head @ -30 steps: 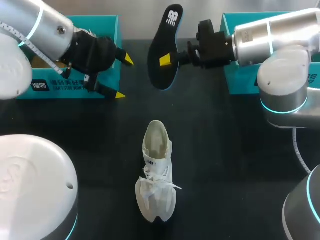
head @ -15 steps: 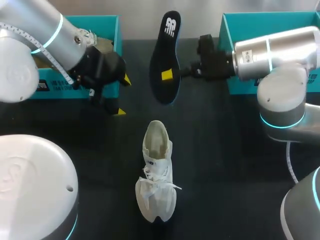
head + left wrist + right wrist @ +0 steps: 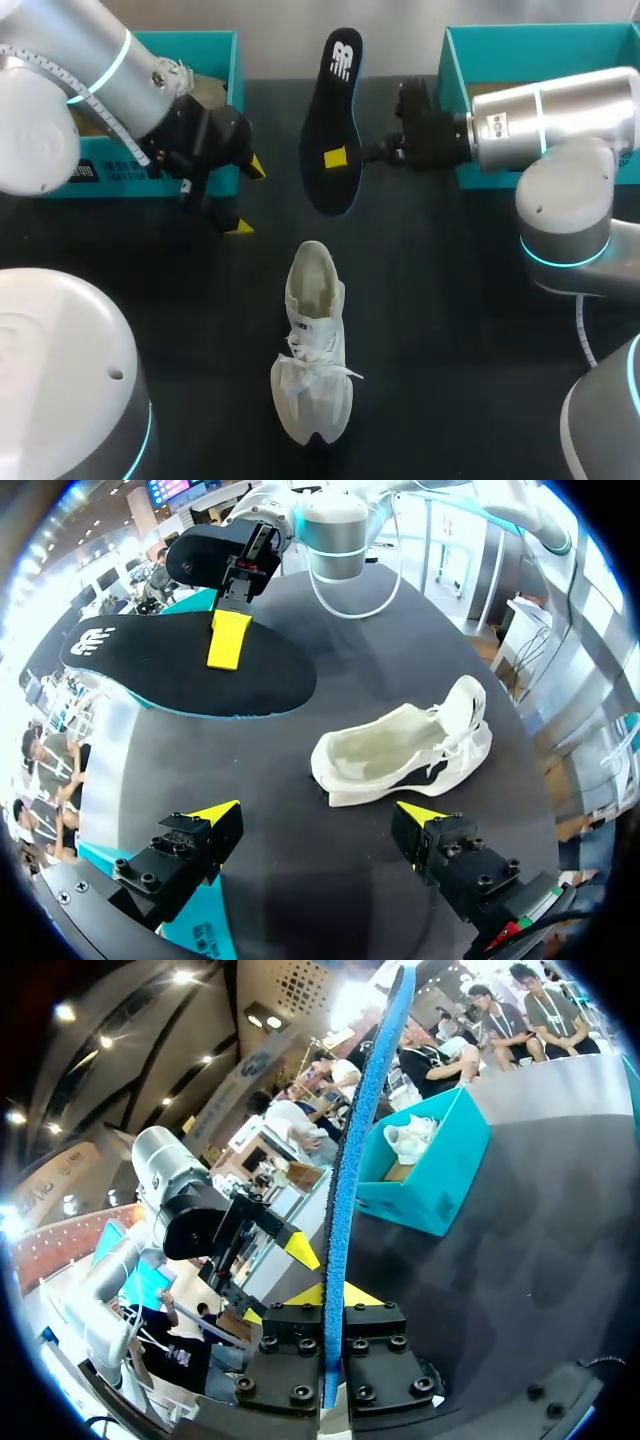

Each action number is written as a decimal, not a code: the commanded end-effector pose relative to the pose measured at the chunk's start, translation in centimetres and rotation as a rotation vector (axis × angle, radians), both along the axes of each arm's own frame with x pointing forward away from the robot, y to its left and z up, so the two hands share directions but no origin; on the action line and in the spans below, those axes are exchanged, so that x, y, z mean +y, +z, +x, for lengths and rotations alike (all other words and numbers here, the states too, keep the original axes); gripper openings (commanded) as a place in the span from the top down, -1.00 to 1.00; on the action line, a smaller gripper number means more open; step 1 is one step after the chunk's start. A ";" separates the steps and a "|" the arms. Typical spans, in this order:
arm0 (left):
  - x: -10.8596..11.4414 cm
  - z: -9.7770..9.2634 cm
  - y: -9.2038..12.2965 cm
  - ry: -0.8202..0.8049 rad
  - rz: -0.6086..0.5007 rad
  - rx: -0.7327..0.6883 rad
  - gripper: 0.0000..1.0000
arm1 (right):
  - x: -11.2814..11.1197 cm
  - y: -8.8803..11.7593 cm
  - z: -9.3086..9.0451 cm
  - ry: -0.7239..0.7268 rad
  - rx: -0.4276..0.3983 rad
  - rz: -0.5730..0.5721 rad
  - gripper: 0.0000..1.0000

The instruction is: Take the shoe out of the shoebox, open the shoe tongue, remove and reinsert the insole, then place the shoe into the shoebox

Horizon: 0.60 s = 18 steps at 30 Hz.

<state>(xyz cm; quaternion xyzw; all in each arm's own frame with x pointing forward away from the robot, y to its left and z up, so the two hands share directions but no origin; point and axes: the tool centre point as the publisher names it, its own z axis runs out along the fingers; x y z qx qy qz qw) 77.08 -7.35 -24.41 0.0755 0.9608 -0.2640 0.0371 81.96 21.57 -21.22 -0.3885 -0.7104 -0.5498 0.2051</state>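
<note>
The light, bendy-looking insole (image 3: 340,90) is clamped mid-edge by the right claw (image 3: 337,157), twelve o'clock from the shoe (image 3: 313,340); the left claw (image 3: 247,197) is spread.

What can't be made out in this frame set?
Head view: left shoebox interior, mostly behind the left arm.
Head view: right shoebox, cut off by the right arm and the picture's edge.
Right wrist view: insole faces, seen edge-on only.
Head view: far finger of the right gripper, behind the insole.
</note>
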 end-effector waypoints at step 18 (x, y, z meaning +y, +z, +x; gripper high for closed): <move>0.4 -2.9 -7.2 -0.032 0.018 0.136 -1.00 | 1.1 -3.1 -2.6 0.047 -0.067 0.040 1.00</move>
